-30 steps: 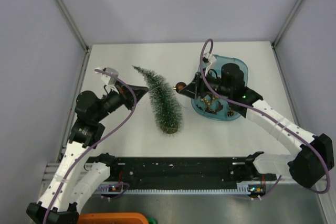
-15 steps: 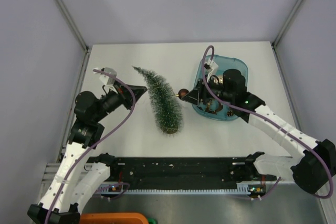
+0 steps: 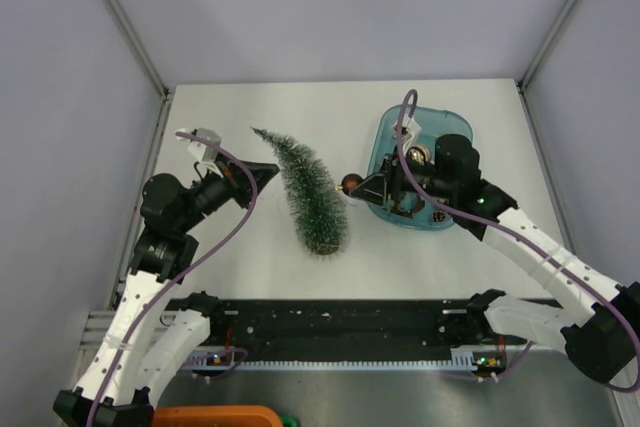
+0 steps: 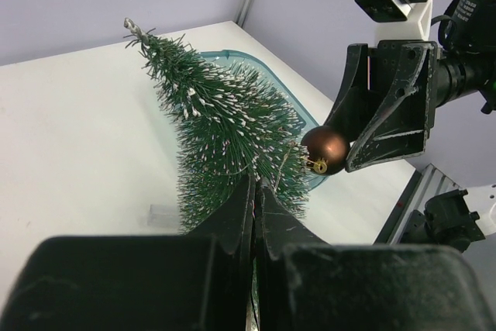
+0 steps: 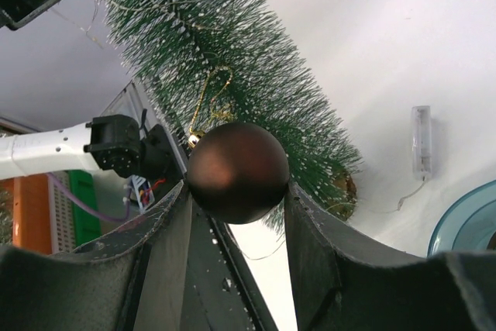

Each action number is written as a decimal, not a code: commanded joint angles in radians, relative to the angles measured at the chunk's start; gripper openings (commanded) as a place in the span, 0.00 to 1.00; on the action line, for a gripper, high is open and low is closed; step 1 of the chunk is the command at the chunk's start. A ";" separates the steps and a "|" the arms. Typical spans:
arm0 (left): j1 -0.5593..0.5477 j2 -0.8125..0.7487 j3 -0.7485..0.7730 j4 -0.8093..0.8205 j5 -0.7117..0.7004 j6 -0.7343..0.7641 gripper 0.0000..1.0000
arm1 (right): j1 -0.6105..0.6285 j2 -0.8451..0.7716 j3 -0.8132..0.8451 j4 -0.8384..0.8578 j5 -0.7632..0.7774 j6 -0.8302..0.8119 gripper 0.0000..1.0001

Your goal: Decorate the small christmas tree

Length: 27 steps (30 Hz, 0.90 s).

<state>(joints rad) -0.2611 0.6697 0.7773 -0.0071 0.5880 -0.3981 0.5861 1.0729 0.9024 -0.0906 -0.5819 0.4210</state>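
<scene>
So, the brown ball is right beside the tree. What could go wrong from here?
1. The right gripper pinches the smooth brown ball only at its sides; it might slip.
2. Its thin gold loop lies against the bristles and may miss a branch.
3. The shut left gripper seems not to hold the small christmas tree, so a push could tip it.

Tree (image 3: pixel 314 199) bristly, frosted tips; bauble (image 5: pixel 237 171) satin brown; tray (image 3: pixel 447 118) translucent blue plastic.

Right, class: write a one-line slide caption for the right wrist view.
Right fingers pinch a brown bauble close to the frosted small christmas tree.
</scene>
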 commanded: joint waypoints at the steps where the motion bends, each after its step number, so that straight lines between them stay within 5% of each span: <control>1: 0.008 -0.012 0.004 0.048 0.019 -0.015 0.00 | 0.006 -0.027 0.024 -0.017 -0.047 -0.004 0.12; 13: 0.016 -0.019 0.010 0.047 0.024 -0.022 0.00 | 0.018 0.055 0.112 -0.008 -0.064 -0.022 0.12; 27: 0.017 -0.021 0.004 0.055 0.027 -0.031 0.00 | 0.037 0.039 -0.014 -0.040 -0.012 -0.065 0.11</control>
<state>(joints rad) -0.2493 0.6628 0.7773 -0.0063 0.5987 -0.4187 0.6086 1.1397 0.8841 -0.1493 -0.6064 0.3832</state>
